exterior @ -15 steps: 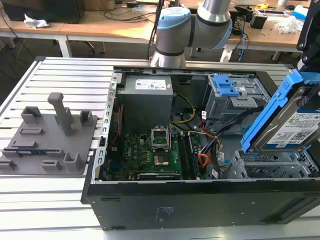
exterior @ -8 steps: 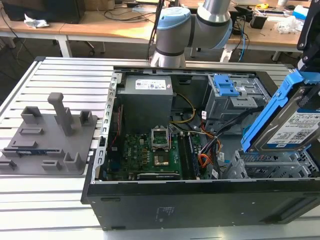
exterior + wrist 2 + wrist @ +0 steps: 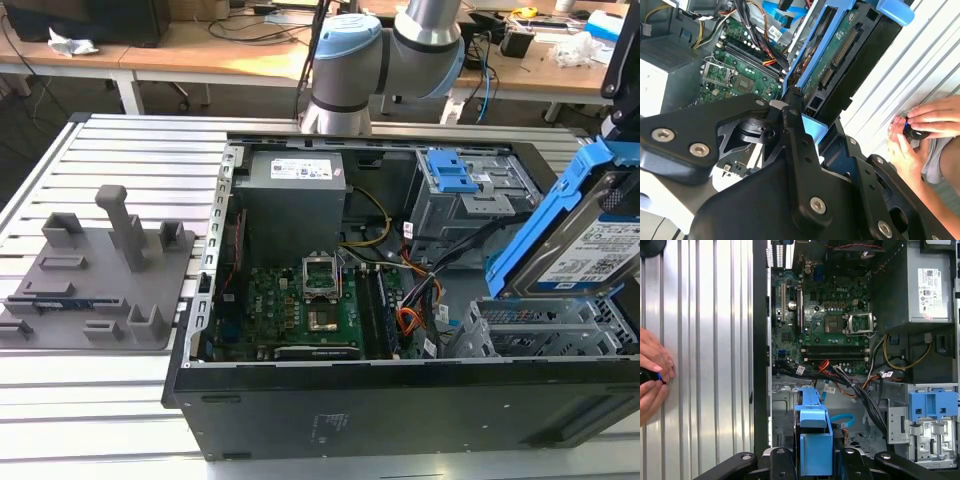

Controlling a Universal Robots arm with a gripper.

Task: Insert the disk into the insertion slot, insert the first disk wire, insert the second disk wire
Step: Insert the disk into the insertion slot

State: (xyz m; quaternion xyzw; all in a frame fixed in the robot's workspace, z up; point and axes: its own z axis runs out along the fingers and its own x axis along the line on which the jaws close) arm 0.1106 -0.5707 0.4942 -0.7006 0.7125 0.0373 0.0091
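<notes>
The disk (image 3: pixel 612 252), silver with a white label in a bright blue carrier (image 3: pixel 556 205), hangs tilted above the insertion slot (image 3: pixel 540 330), the low grey perforated cage at the case's corner on the exterior view's right. My gripper (image 3: pixel 816 456) is shut on the carrier's end; its black fingers (image 3: pixel 792 125) clamp the blue plastic in both wrist views. The first disk wire (image 3: pixel 826 365), a red, orange and black bundle, lies loose beside the motherboard. Just past the carrier's edge, the second disk wire (image 3: pixel 842 418), a light-blue flat cable, arches inside the case.
A taller cage with a blue latch (image 3: pixel 450 175) stands behind the slot. The power supply (image 3: pixel 295 195) and motherboard (image 3: pixel 300 310) take up the rest of the case. A grey fixture (image 3: pixel 90 275) sits on the slatted table. A person's hands (image 3: pixel 652 375) rest outside the case.
</notes>
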